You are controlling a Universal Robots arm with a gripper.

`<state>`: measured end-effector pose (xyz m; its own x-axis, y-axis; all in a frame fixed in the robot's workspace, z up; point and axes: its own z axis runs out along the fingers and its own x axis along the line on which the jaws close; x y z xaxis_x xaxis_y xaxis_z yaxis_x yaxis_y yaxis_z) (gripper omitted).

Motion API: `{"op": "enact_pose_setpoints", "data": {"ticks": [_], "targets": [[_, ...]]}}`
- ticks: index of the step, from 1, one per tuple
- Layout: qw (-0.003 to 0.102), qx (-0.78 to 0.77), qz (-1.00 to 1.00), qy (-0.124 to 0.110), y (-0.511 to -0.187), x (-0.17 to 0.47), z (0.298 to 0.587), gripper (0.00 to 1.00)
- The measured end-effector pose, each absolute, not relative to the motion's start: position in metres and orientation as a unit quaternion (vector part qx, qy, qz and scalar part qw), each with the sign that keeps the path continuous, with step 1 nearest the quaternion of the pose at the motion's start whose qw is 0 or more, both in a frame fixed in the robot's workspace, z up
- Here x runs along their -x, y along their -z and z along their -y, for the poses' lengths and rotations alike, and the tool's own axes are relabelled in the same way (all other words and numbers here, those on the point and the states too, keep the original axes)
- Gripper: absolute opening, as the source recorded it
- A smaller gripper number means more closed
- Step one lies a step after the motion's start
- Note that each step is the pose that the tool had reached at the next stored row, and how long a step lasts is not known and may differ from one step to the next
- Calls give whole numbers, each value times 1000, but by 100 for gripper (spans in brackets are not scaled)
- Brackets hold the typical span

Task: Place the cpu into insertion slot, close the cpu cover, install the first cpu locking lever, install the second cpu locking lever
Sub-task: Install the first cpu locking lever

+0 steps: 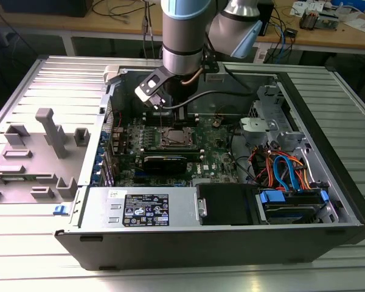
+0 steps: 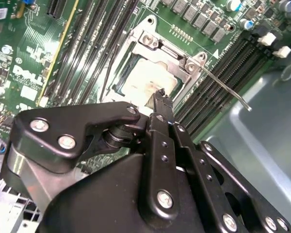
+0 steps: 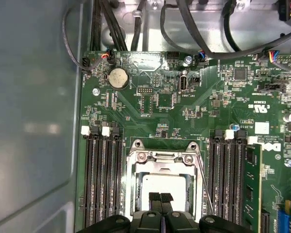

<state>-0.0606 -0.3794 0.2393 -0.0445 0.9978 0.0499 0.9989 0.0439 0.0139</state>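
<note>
Silver-topped, the cpu (image 3: pixel 165 185) sits in the slot (image 3: pixel 132 194) under the lowered cover (image 3: pixel 161 164), fingers (image 3: pixel 154 199) pressed together just above, while both levers stand loose, apparently needing pressing under their catches.

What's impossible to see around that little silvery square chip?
Small silvery square chip: one edge, first wrist view, behind the black gripper.
Thin wire lever: one end, first wrist view, behind the gripper.
Silver frame cover: exterior view, too small to judge latching.
</note>
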Motion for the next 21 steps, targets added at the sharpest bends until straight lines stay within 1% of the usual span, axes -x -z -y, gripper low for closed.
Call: {"op": "enact_pose_setpoints", "data": {"ticks": [8,21], "targets": [[14,691,722,22,-258,61,379,11],[14,672,740,21,-259,61,379,11]]}}
